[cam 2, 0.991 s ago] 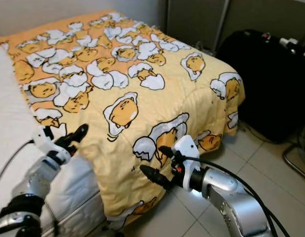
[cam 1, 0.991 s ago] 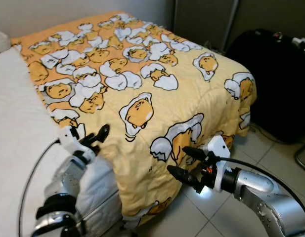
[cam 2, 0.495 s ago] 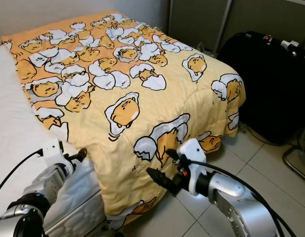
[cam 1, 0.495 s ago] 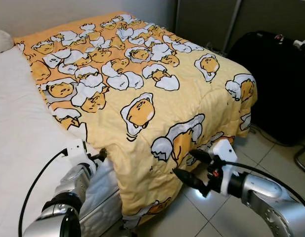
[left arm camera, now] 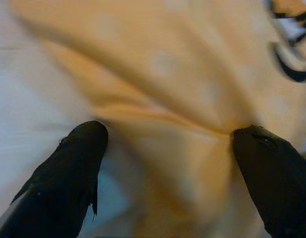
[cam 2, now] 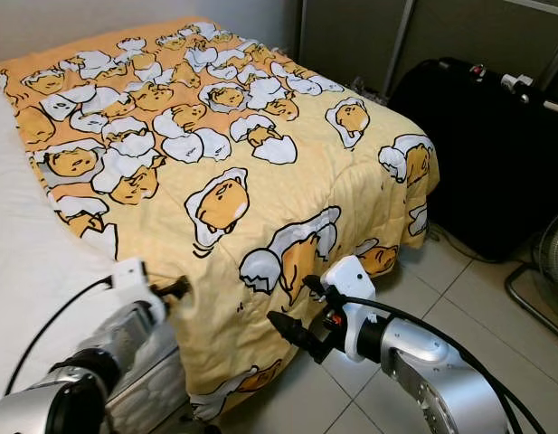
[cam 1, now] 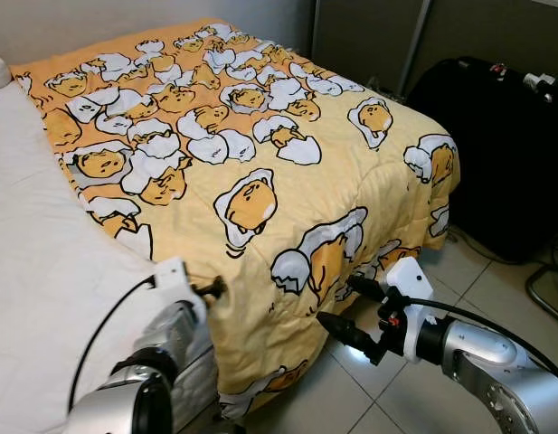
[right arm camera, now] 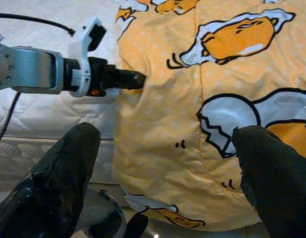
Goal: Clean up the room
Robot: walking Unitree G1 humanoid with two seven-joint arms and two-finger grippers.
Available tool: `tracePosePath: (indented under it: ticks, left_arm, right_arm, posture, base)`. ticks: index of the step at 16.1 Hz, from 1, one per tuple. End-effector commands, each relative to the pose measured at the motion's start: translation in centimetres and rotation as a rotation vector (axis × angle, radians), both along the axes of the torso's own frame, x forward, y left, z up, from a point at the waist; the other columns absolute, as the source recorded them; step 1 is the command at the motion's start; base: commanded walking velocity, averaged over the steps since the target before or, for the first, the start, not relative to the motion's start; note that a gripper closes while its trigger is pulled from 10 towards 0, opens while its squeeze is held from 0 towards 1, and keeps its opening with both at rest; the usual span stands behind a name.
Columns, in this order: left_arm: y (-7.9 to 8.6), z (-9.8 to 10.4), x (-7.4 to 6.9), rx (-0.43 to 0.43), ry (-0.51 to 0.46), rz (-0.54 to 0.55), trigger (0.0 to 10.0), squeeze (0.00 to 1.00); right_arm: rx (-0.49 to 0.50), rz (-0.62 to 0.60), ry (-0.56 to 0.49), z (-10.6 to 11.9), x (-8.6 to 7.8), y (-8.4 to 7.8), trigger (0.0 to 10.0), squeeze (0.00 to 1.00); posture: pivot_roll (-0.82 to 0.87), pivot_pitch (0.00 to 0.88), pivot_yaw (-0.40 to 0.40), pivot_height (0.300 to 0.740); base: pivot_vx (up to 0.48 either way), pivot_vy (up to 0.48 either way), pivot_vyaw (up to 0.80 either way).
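Blanket (cam 1: 260, 163) is the big thing here, a soft yellow quilt printed with egg-yolk cartoons and cracked white shells, and it is lying across the bed with one side hanging down toward the tiled floor (cam 1: 414, 398). Beside the blanket's other edge the white mattress (cam 1: 43, 262) is showing, puffy and stitched in little diamonds. The left gripper (cam 1: 211, 289) is poking its black fingers right into the blanket's edge near the corner of the bed. The left wrist view is showing something the head views are not: the two fingers are spread wide apart with a bunched fold of yellow cloth lying between them, so they are not pinching it. The right gripper (cam 1: 351, 312) is hanging just beside the blanket's drooping side, high above the floor, with its two long fingers held apart and nothing in them. The right wrist view is looking along that hanging side and is showing the left gripper's tip pressing into the cloth. Past the blanket's far corner a big black suitcase (cam 1: 496, 136) is standing against the wall, dark and boxy.
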State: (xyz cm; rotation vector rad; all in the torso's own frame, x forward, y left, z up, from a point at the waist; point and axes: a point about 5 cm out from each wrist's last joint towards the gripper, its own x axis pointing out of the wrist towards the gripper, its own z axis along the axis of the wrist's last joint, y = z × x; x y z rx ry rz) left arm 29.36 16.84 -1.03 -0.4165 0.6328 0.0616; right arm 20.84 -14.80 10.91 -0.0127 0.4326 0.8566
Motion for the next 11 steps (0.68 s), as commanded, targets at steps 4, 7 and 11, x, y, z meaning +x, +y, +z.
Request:
tracePosePath:
  ticks: [4,7,11]
  left_arm:
    - [-2.6,1.6,1.5,-0.235,-0.103,-0.014,10.0,0.0]
    - [-2.8,2.2,2.0,-0.278,-0.144,-0.035,10.0,0.0]
    - [-1.6,1.8,1.6,-0.207,-0.129,-0.073,1.2,0.0]
  right_arm:
    - [0.023,-0.008,-0.002,0.4,-0.6,0.3,10.0,0.0]
    - [0.033,-0.015,0.002,0.2,-0.9,0.5,10.0,0.0]
    - [0.047,-0.026,0.002,0.1,-1.0,0.9,10.0,0.0]
  posture:
    - [-0.21,0.009,0.077,0.74]
    - [-0.2,0.007,0.09,0.74]
    - [-0.2,0.014,0.112,0.74]
  base:
    - [0.0,0.0,0.0]
    - [0.0,0.0,0.0]
    - [0.0,0.0,0.0]
